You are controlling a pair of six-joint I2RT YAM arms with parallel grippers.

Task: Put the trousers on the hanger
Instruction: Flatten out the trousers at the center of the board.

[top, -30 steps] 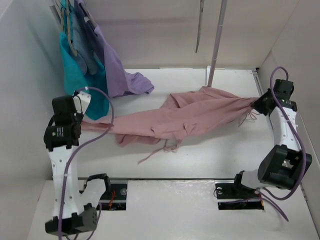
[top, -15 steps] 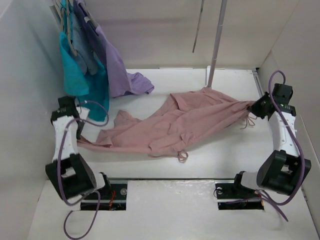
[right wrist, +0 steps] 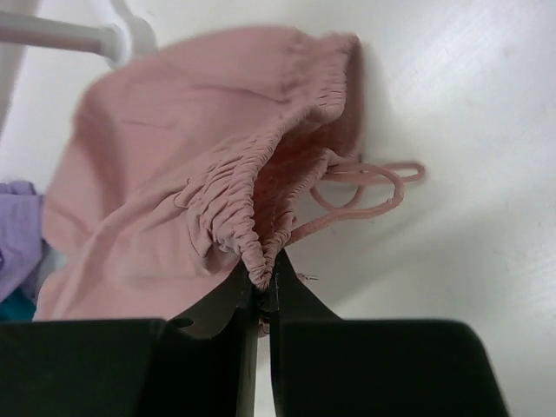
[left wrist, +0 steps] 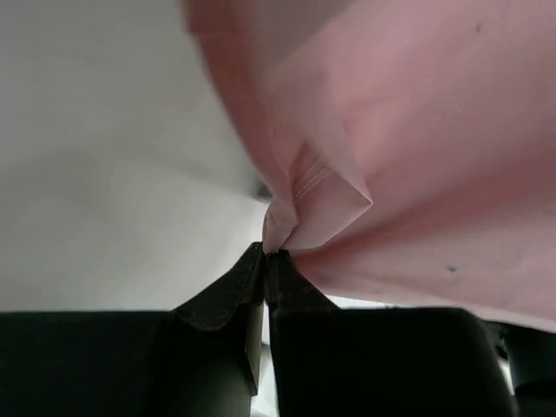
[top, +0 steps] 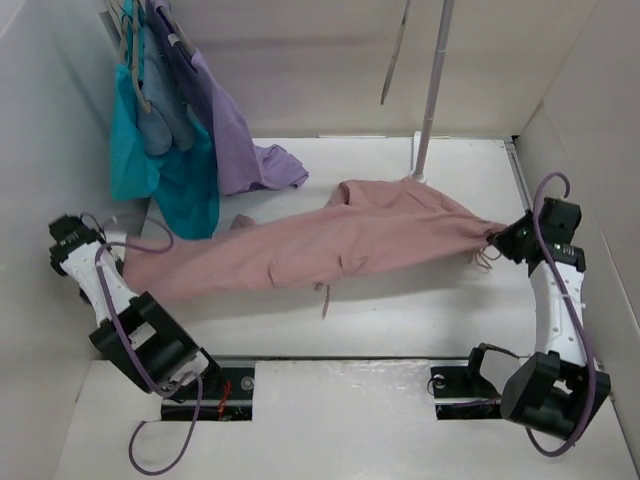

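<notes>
The dusty-pink trousers (top: 340,245) are stretched across the table between my two grippers. My left gripper (top: 128,268) at the far left is shut on a folded hem corner of a trouser leg (left wrist: 313,195); its tips (left wrist: 265,254) pinch the cloth. My right gripper (top: 497,238) at the far right is shut on the gathered waistband (right wrist: 252,234), with its tips (right wrist: 265,274) closed on the elastic. A drawstring (right wrist: 365,187) loop hangs in the air beside it. The hanger (top: 393,55) shows only as a thin grey bar hanging edge-on at the back, apart from the trousers.
A teal garment (top: 160,170) and a lilac garment (top: 235,140) hang on pale hangers at the back left, the lilac one trailing onto the table. An upright pole (top: 432,90) stands at the back centre. White walls close in on both sides.
My left arm has moved down and nearer, pulling the trouser leg with it, so the trousers are now drawn out long. My right gripper moved slightly nearer, still holding the waistband.
</notes>
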